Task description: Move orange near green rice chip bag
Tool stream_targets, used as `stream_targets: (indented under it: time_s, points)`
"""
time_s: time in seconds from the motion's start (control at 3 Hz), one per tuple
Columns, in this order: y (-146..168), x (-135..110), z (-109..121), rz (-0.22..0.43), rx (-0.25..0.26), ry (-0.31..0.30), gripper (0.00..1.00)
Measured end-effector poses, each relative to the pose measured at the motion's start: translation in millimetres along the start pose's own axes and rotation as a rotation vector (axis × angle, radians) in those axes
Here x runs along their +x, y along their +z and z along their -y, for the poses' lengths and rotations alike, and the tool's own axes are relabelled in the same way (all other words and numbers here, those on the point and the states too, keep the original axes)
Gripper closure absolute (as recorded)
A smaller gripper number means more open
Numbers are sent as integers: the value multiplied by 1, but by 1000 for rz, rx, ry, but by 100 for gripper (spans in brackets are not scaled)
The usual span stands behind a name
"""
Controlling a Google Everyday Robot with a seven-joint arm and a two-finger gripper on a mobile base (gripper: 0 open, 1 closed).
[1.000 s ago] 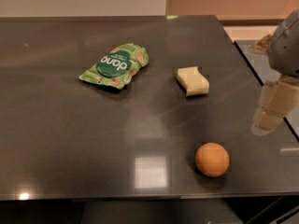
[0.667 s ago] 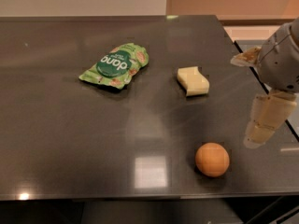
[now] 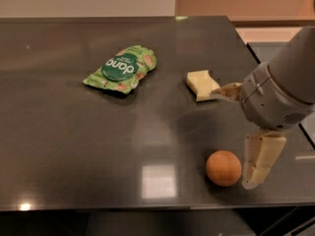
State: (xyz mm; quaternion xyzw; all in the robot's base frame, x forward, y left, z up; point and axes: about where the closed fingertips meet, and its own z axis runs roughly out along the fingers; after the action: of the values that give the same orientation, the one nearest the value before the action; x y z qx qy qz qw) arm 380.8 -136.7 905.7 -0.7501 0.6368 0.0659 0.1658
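The orange (image 3: 223,167) sits on the dark table (image 3: 74,141) near its front edge, right of centre. The green rice chip bag (image 3: 121,68) lies flat at the back left, far from the orange. My gripper (image 3: 232,137) comes in from the right and is open and empty. One cream finger (image 3: 260,159) hangs just right of the orange, close to it or touching it. The other finger (image 3: 224,92) points left, next to the yellow block.
A pale yellow wavy-edged block (image 3: 201,84) lies between the bag and my arm. The table's right edge (image 3: 256,58) runs beneath my arm, with a lighter floor beyond it. The front edge is just below the orange.
My arm has moved left and down over the table. The lower finger now hangs right beside the orange. The orange, bag and block have not moved.
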Motion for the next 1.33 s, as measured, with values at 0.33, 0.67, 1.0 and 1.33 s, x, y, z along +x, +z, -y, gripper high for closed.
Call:
stream_targets:
  time_s: [0.33,0.67,1.0,1.33]
  points:
    - [23,-6,-13,8,-54,-78,0]
    - [37,-5,-20,10,-81,-131,0]
    - [45,-1,-25,14,-101,-164,0]
    - [50,1,-30,20,-117,-190,0]
